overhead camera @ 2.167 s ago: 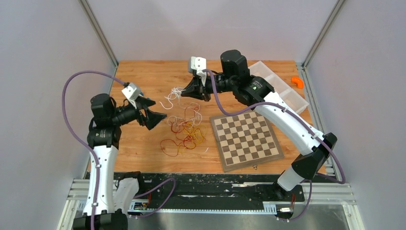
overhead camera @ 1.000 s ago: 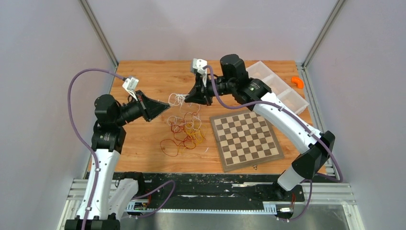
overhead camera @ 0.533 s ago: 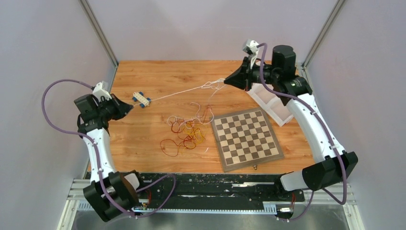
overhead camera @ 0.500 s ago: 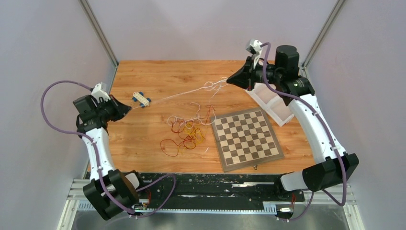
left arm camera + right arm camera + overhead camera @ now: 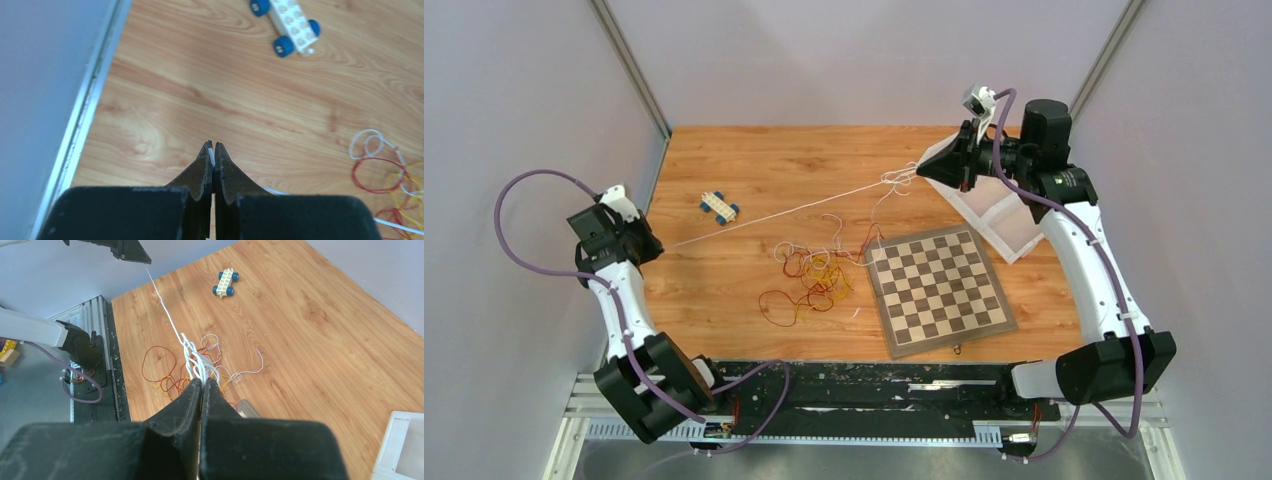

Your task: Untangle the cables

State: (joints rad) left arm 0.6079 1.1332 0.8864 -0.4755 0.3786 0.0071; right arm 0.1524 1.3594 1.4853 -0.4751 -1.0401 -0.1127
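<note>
Left arm [image 5: 619,290] out at 9 o'clock, left fingers [image 5: 206,169] clenched on taut white cable [image 5: 774,213], right arm [image 5: 1089,250] at 1 o'clock, right fingers [image 5: 194,391] pinching its looped end

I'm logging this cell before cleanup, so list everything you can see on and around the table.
white cable: at least one, white, pulled taut across the table between both grippers, looped at the right end
tangle: several cables, count unclear, red, yellow-orange and white, mid-table, left of the chessboard
chessboard: one, brown and cream, near right
toy car: one, white with blue wheels, far left
box: one, translucent white, far right
table: one, wood
left gripper: one, black, shut on the white cable, at the left edge
right gripper: one, black, shut on the white cable, far right
</note>
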